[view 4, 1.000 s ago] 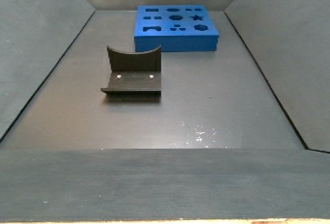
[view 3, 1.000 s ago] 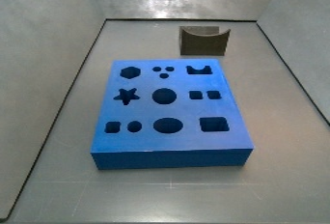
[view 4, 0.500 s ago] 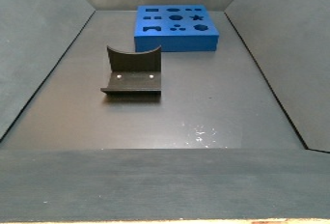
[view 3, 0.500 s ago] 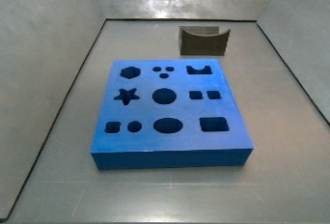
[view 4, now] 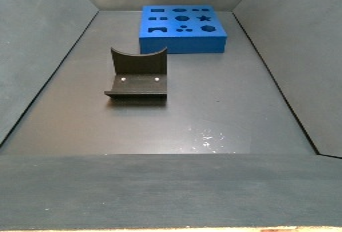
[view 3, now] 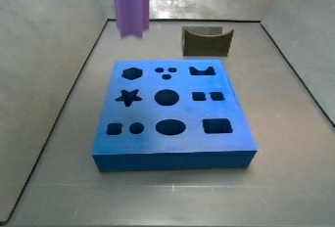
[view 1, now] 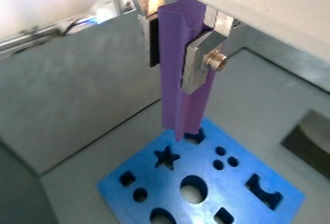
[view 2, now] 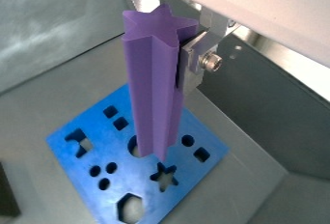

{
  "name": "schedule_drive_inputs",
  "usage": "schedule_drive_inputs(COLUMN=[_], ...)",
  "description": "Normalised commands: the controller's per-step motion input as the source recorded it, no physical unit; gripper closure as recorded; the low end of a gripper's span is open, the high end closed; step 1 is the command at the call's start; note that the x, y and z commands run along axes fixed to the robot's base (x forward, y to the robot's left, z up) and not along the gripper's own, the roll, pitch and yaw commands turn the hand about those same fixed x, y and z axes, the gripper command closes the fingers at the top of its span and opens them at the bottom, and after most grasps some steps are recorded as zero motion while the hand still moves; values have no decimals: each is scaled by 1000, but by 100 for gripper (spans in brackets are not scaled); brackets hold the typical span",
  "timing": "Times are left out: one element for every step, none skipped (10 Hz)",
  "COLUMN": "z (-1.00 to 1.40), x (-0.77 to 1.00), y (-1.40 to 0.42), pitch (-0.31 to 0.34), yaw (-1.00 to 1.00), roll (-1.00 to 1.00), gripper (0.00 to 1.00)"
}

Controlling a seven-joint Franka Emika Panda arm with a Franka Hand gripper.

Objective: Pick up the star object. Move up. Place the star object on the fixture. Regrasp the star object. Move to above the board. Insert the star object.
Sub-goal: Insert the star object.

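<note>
The gripper (view 1: 176, 64) is shut on the star object (view 1: 183, 83), a long purple star-section prism that hangs upright below the fingers (view 1: 204, 56). The star object shows in both wrist views and is also seen end-on (view 2: 154, 83). The blue board (view 1: 245, 194) lies far below it, with its star-shaped hole (view 1: 164, 155) beside the prism's lower end. In a side view the star object (view 3: 129, 4) hangs from the top edge, above the floor beyond the board's (view 3: 173, 143) far left corner. The gripper is out of that frame. The fixture (view 3: 207, 42) stands behind the board.
The grey bin walls (view 3: 72, 84) close in the floor on all sides. In a side view the fixture (view 4: 136, 76) stands in the middle of the floor, with the board (view 4: 185, 44) behind it. The board has several other holes, among them a hexagon (view 3: 131, 72).
In the side view the star object has come down into the frame and shifted left. Earlier only its tip showed at the top edge.
</note>
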Motion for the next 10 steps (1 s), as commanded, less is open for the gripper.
schedule_drive_inputs(z=[-823,-840,-760,-117,-189,-317,-151,0,-343,-489], x=[229,231,180,-49,-77,-383,-89,0,-306,-134], y=[-203,-203,-229,-54,94,500,37,0,171,146], pitch=[94,103,120,-100,-111,-237,-23,0,-189,-109], yaw=[820,829,746,126,0,369,280,0,583,951], roll=[-120,-97,-191,-49,-260,-543,-277,-11,-166,-103], gripper=[100,100,100,100,100,100,100,100,100,100])
